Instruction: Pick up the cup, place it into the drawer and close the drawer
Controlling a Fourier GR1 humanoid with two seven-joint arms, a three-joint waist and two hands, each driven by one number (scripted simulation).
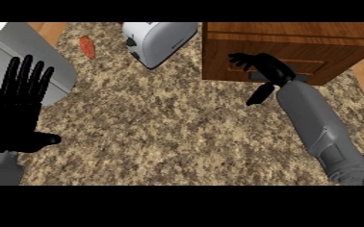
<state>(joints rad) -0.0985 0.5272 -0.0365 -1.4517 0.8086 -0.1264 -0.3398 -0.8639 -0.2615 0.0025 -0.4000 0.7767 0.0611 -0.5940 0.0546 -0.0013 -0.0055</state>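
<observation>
No cup shows in the head view. The wooden drawer unit (284, 41) stands at the back right, and its drawer front (334, 62) sits flush with the unit. My right hand (272, 67) is against that front, beside the dark handle (302, 78). Its fingers (240, 60) are spread and point left, the thumb hangs down toward the counter, and nothing is in it. My left hand (22, 110) rests open at the left edge with its fingers up, holding nothing.
A silver toaster (158, 41) stands at the back centre, left of the drawer unit. A small orange carrot-like piece (86, 47) lies to its left. A grey appliance (39, 57) fills the back left corner. The speckled counter (171, 125) stretches between my arms.
</observation>
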